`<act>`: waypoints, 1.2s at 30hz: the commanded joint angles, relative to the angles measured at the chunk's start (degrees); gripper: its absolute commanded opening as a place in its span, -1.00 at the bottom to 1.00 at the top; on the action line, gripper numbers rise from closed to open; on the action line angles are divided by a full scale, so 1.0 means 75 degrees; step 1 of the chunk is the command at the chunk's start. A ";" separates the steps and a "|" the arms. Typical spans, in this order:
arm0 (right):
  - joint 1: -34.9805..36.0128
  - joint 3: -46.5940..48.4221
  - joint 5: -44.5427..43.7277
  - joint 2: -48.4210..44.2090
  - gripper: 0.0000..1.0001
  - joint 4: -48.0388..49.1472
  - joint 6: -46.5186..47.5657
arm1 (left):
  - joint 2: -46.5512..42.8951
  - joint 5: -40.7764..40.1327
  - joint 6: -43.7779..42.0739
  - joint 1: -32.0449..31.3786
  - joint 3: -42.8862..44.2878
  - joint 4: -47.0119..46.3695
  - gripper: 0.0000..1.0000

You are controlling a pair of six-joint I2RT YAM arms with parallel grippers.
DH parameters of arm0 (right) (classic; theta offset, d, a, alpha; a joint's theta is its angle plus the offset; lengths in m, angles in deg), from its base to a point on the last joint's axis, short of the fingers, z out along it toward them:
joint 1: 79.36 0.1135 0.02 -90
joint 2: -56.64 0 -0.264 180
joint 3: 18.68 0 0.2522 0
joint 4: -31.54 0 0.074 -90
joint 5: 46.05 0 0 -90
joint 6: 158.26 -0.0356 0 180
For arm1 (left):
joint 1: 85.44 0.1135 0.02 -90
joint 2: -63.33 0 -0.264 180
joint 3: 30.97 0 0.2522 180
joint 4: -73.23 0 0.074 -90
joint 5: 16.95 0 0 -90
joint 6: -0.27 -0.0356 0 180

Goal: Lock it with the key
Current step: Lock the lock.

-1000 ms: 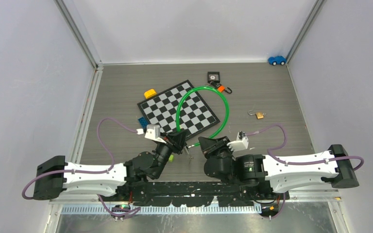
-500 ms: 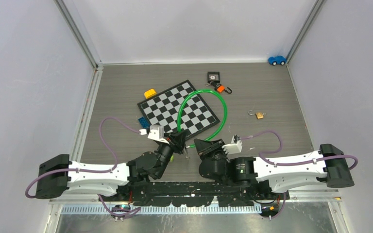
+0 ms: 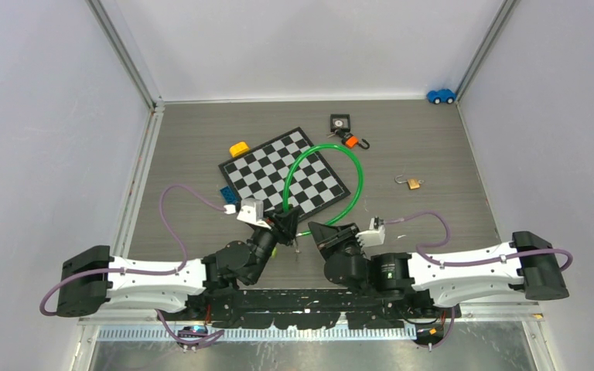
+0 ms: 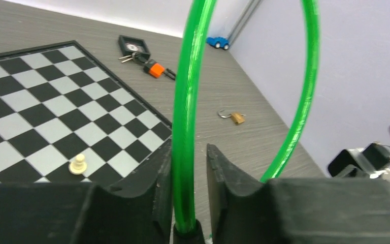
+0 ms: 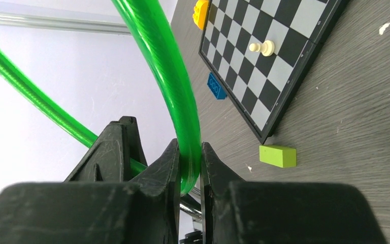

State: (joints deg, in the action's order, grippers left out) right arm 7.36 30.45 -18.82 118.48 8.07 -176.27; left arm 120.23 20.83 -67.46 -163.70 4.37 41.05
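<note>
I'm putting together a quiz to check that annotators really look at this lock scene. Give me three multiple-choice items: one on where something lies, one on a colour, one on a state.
1. The brass padlock lies:
A) on the table, right of the chessboard
B) on the chessboard
C) left of the chessboard

2. The toy car in the far right corner is:
A) red
B) yellow
C) blue

3. The right pincer is:
A) open and empty
B) shut on the green cable lock
C) shut on the brass padlock

Answers:
1 A: it rests on bare grey wood past the board's right corner.
2 C: its body shows plainly blue against the wall.
3 B: the right wrist view shows both fingers pressed against the cable.
</note>
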 commanded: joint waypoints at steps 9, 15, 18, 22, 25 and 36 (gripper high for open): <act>0.0121 -0.0169 -0.0308 -0.0892 -0.99 0.0060 0.0248 | -0.0351 0.0680 0.0592 -0.0072 0.0783 0.0604 0.17; 0.0123 -0.0228 -0.0679 -0.1268 -0.99 -0.0388 0.0139 | -0.0502 0.0729 0.1234 -0.0067 0.1117 0.1997 0.17; 0.0130 -0.0226 -0.0867 -0.1449 -0.99 -0.0626 0.0136 | -0.0510 0.0783 0.1568 -0.0075 0.1173 0.2428 0.13; 0.0122 -0.0240 -0.1030 -0.1732 -0.99 -0.0783 0.0221 | -0.0498 0.0868 0.1893 -0.0075 0.1166 0.2730 0.10; 0.0121 -0.0246 -0.1149 -0.1850 -0.99 -0.0916 0.0262 | -0.0490 0.0940 0.2056 -0.0068 0.1196 0.2874 0.07; 0.0124 -0.0043 -0.1225 -0.1729 -0.99 -0.0718 0.1026 | -0.0192 0.1190 0.2368 -0.0075 0.1393 0.2878 -0.08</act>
State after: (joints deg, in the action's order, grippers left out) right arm 8.01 28.79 -22.36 105.41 -0.57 -172.31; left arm 117.98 29.53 -50.94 -164.07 12.24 63.63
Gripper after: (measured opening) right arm 0.190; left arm 0.465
